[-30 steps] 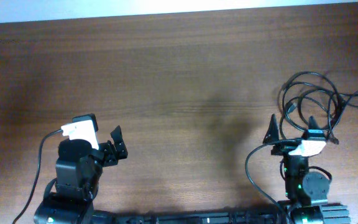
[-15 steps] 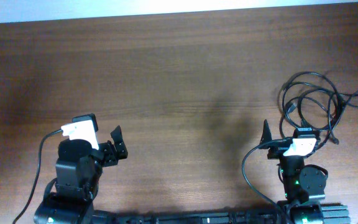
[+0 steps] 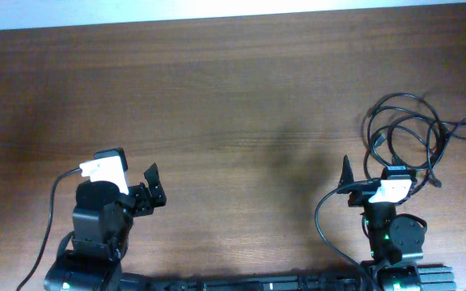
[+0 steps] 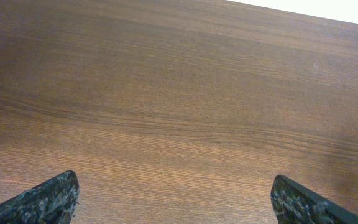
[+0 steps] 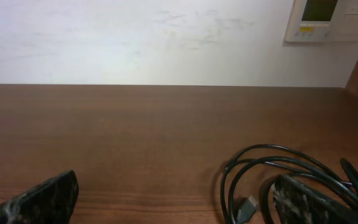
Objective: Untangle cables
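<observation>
The cables (image 3: 407,129) are thin black cords lying in loose overlapping loops at the right side of the wooden table (image 3: 233,97). In the right wrist view the loops (image 5: 278,163) lie at the lower right, with a small grey plug (image 5: 247,208) among them. My right gripper (image 3: 373,171) is open and empty, just in front of the bundle. Its right finger (image 5: 303,200) sits over the nearest loops, and its jaws (image 5: 176,200) are spread wide. My left gripper (image 3: 152,186) is open and empty at the front left, far from the cables. Its jaws (image 4: 173,200) frame only bare wood.
The table's far edge (image 3: 217,20) meets a white wall. A white wall panel (image 5: 331,18) shows in the right wrist view. Each arm's own thicker black wire (image 3: 55,202) loops beside its base at the front edge.
My right gripper has drawn back toward the front edge and slightly left, away from the cable loops. It has been still for the last half second. The left arm and cables have not moved.
</observation>
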Controlling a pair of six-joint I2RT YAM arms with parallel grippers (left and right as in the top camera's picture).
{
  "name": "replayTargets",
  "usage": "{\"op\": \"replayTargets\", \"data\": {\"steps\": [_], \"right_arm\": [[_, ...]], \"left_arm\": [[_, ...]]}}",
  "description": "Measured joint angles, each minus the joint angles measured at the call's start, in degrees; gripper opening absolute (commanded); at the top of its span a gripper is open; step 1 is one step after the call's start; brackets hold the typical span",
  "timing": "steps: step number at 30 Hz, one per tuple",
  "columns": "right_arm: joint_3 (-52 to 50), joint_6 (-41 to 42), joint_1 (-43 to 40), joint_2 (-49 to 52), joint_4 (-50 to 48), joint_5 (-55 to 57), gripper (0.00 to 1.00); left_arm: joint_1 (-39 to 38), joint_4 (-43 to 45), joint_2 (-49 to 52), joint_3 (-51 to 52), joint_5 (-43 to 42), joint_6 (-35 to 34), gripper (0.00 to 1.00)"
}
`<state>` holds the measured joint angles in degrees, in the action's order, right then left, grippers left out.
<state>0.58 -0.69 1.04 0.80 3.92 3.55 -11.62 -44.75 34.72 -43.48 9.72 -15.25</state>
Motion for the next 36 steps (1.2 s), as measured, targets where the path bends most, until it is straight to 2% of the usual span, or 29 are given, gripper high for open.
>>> {"op": "replayTargets", "data": {"steps": [6, 10, 16, 27, 31, 36], "right_arm": [[0.0, 0.02, 0.0, 0.0, 0.0, 0.0, 0.99], [0.0, 0.02, 0.0, 0.0, -0.02, -0.02, 0.99], [0.0, 0.0, 0.0, 0.0, 0.0, -0.17, 0.99], [0.0, 0.02, 0.0, -0.07, 0.0, -0.2, 0.98], [0.0, 0.0, 0.0, -0.07, 0.02, -0.2, 0.99], [0.0, 0.02, 0.0, -0.07, 0.02, -0.17, 0.99]], "left_arm": [[0.0, 2.62, -0.81, 1.81, 0.02, 0.0, 0.99], [0.0, 14.97, -9.07, 13.07, 0.2, -0.2, 0.99], [0.0, 27.93, -20.94, 26.88, 0.2, -0.26, 0.99], [1.92, 53.46, -33.83, 41.94, -0.26, -0.09, 0.99], [2.12, 53.13, -33.9, 42.53, -3.39, 7.67, 0.99], [2.32, 42.12, -34.05, 42.86, -6.34, 12.33, 0.99]]}}
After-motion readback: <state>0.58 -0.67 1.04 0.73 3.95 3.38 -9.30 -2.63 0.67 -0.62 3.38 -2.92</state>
